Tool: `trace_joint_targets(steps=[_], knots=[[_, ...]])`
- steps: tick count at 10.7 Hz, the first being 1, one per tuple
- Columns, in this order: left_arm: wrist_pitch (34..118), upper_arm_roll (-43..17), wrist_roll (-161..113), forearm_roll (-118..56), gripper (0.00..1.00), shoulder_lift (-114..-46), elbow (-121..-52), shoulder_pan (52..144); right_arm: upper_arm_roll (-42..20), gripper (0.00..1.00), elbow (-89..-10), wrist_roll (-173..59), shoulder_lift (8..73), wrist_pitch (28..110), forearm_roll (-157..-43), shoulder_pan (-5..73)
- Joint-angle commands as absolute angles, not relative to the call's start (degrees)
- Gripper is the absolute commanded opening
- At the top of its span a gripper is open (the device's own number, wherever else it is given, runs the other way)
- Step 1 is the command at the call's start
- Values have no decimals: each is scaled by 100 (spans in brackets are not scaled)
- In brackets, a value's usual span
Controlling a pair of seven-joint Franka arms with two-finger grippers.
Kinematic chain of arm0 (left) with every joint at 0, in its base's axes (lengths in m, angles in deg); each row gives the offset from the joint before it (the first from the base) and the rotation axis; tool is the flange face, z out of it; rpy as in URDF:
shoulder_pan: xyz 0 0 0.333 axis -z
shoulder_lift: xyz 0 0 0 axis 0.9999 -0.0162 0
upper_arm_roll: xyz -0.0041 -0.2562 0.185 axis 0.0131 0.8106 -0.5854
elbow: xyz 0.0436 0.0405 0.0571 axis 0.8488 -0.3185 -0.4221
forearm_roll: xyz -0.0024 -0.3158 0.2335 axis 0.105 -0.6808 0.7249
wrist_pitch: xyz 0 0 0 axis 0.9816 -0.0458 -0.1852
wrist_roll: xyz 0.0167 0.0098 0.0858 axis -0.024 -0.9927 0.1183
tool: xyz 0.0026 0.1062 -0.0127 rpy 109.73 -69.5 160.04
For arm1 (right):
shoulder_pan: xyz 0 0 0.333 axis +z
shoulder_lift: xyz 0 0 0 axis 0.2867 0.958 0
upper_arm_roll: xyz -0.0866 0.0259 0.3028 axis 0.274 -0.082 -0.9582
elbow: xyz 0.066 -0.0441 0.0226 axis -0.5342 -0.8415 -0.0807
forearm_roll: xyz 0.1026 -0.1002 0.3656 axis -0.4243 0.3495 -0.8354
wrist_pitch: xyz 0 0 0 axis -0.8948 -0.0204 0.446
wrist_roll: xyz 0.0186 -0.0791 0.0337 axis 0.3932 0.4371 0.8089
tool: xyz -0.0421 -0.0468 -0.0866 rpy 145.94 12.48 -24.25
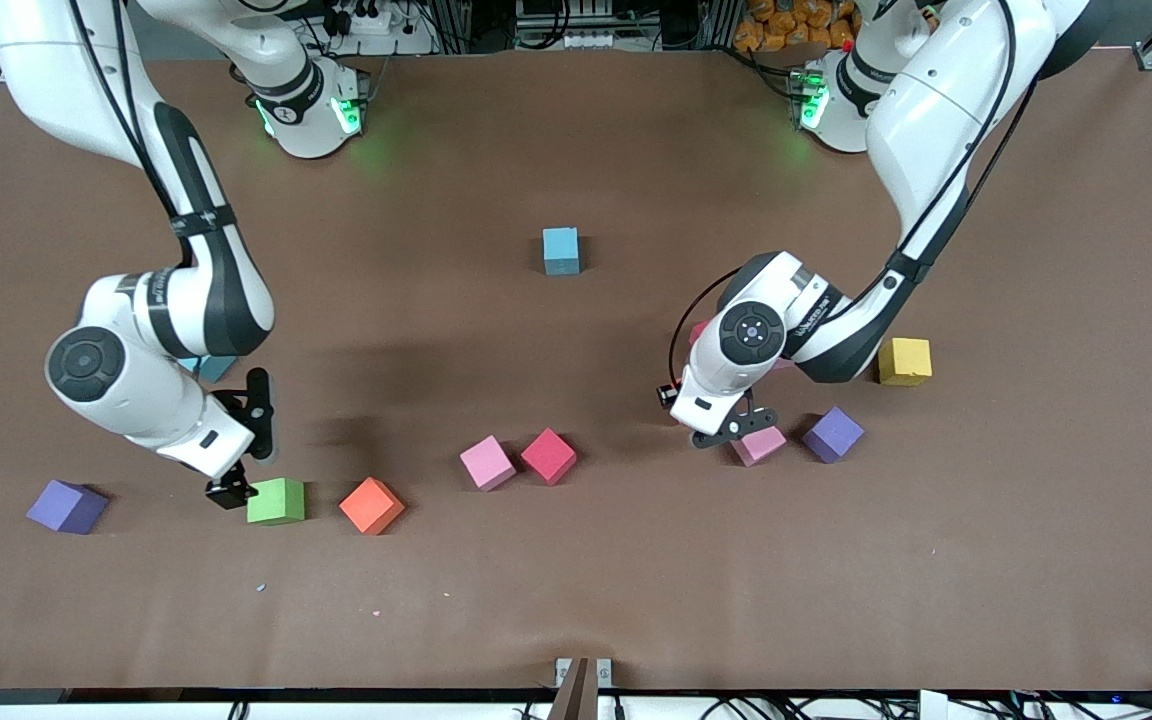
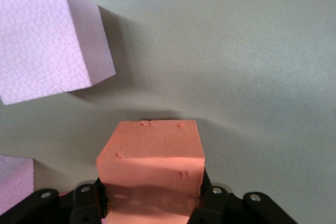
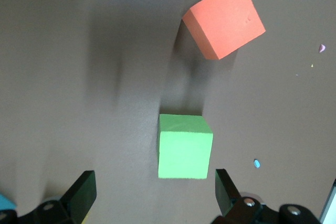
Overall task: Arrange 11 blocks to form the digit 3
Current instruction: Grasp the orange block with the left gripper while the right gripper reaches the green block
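Presently, the left claw (image 1: 736, 428), low in the front view toward the left arm's end of the table, is closed on an orange block (image 1: 760, 446). The right claw (image 1: 248, 452), low toward the right arm's end, gapes wide over a green block (image 1: 276, 501) and holds nothing; an orange block (image 1: 371, 505) sits beside the green one.

gripper: left gripper (image 2: 149, 203) clamped on orange block (image 2: 151, 157)
nearby: pale pink block (image 2: 50, 40) on table (image 2: 252, 66), apart from the held one
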State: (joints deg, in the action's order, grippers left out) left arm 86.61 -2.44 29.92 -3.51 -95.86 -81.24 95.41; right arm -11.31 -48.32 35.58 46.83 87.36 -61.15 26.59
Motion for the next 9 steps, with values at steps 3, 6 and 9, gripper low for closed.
trace_joint_targets(steps=[3, 6, 9], knots=[[8339, -228, 3884, -444, 0, -9460, -7871, 9619, -1252, 100, -4817, 4251, 5317, 9869, -6214, 2371], [8348, -193, 4412, -435, 0, -9451, -7871, 9619, -1376, 100, -4790, 5113, 5494, 10004, -6871, 2080], [8339, -175, 4588, -444, 0, -9381, -7871, 9628, -1376, 100, -4781, 5186, 5582, 10161, -6961, 2079]])
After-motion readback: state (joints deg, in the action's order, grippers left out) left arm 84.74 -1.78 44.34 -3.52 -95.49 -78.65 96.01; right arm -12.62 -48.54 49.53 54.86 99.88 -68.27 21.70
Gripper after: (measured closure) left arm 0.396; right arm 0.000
